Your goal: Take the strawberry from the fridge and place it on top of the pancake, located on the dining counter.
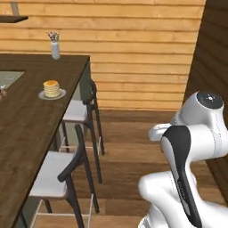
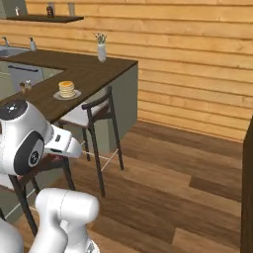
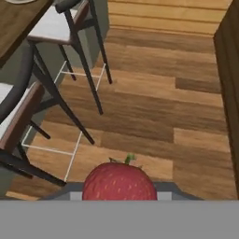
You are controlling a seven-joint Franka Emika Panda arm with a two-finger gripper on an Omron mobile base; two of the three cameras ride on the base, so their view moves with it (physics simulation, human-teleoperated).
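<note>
Looking along the hand view, you see the small red rounded strawberry [image 3: 119, 181] with its green stem sitting low in the picture, right where the gripper [image 3: 119, 193] closes; the finger tips themselves are hidden behind the berry, so the hold reads as a pinch on the fruit, though you cannot see the pads. Beyond the berry lies the brown plank floor [image 3: 154, 116], with two black-framed bar stools with pale seats [image 3: 56, 28] at the left. In the left base view, the short stack of round golden-tan pancakes [image 1: 51, 88] rests on its round grey plate [image 1: 43, 95] on the long dark brown wooden dining counter [image 1: 26, 120], near the counter's stool-side edge. A pale vase holding a sprig [image 1: 55, 48] stands at the counter's far corner, well apart from the plate. The white arm with dark joints [image 1: 187, 169] is folded up beside the counter, above the floor.
</note>
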